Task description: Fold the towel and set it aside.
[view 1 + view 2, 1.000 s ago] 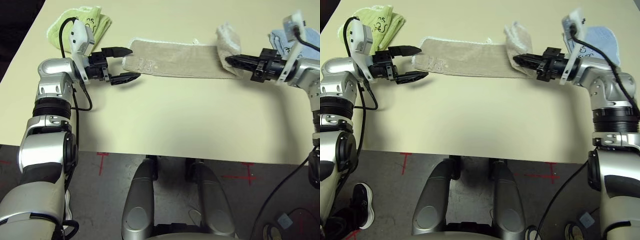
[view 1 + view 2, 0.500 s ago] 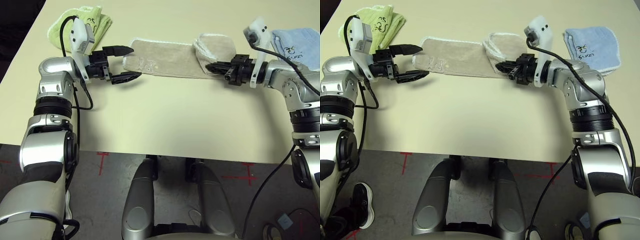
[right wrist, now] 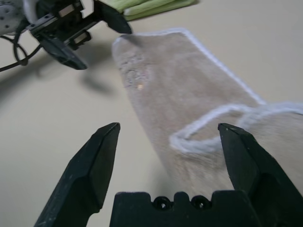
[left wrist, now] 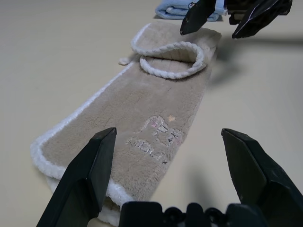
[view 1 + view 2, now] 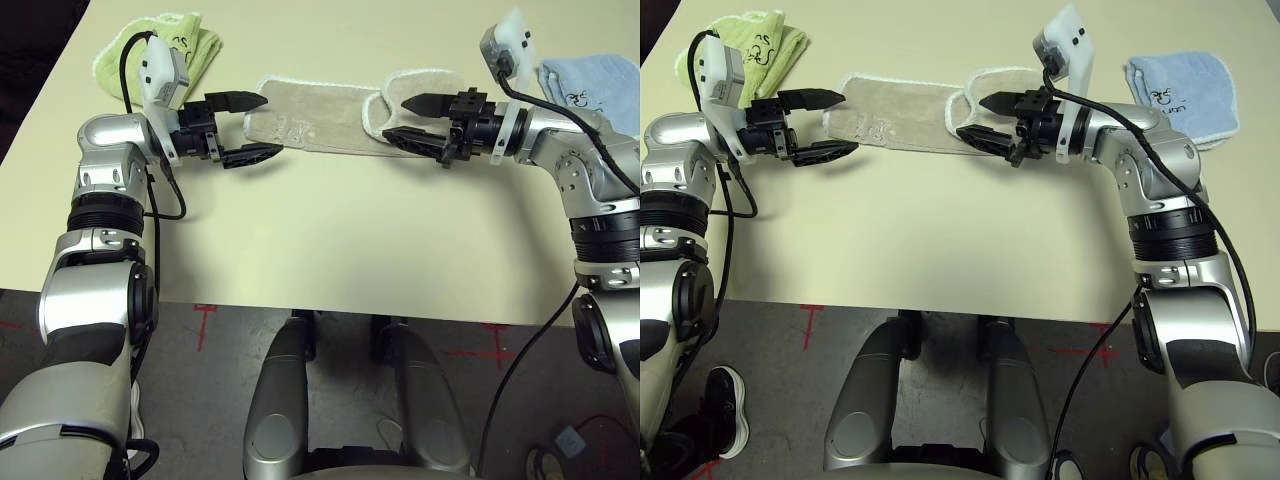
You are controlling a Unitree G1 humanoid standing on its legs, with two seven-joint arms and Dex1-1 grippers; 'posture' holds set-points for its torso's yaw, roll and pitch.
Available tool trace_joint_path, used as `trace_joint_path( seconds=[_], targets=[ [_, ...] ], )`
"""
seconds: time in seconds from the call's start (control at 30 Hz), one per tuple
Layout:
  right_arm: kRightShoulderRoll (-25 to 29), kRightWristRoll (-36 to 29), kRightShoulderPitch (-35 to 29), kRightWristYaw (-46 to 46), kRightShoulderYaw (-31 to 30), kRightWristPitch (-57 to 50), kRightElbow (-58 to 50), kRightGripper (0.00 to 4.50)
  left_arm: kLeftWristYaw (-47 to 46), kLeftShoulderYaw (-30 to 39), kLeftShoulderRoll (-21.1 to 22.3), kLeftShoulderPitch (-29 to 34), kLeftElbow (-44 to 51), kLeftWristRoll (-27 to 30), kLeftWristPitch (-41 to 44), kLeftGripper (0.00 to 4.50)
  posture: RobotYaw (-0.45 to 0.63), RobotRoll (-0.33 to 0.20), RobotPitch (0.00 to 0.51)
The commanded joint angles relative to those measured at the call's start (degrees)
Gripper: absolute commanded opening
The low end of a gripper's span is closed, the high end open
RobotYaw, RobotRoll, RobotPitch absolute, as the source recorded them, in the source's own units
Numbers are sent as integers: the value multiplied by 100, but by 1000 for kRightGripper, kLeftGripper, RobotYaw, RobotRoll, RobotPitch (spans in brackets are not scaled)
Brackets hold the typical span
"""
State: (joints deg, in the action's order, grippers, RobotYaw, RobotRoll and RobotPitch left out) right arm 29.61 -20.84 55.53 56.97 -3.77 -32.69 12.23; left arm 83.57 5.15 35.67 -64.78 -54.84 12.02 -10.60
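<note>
Towel (image 5: 330,110), beige with white edging, lies as a long strip across the far part of a pale yellow table (image 5: 330,230), its right end folded back over itself so the white rim curls in a loop on top. A faint embroidered mark sits near its left end. A green towel (image 5: 190,45) lies folded at the far left corner of the table and a blue towel (image 5: 1185,90) at the far right. Beyond the table's near edge the floor (image 5: 220,330) is dark grey with red cross marks.

A second ago the right gripper (image 5: 412,120) was pinched shut on the raised right end of the towel, out near the blue towel. Since then it has carried that end leftward, laid it over the strip and let go: its fingers now stand wide apart and hold nothing. The left gripper (image 5: 250,127) has kept its place and its spread.

The right gripper now hovers at the folded end, one finger over the fold and the other at the towel's near edge; whether they touch the cloth cannot be told. The left gripper, fingers wide apart and empty, sits at the towel's left end, pointing along the strip, its far finger at the end's corner and its near finger just off the near edge.
</note>
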Motion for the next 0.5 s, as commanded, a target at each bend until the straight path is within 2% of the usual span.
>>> trace_joint_path(
  seconds=[0.03, 0.37, 0.5],
  targets=[
    [-99, 195, 18, 114, -224, 234, 196, 4436, 63, -37, -13, 42, 87, 14, 26, 4500, 67, 0, 363],
    [-40, 249, -162, 845, -155, 1043, 1006, 4436, 71, -29, 75, 115, 179, 15, 73, 4500, 75, 0, 364],
    [-206, 107, -317, 1143, 139, 2040, 1377, 4436, 44, -48, 24, 133, 224, 17, 94, 4500, 75, 0, 364]
  ],
)
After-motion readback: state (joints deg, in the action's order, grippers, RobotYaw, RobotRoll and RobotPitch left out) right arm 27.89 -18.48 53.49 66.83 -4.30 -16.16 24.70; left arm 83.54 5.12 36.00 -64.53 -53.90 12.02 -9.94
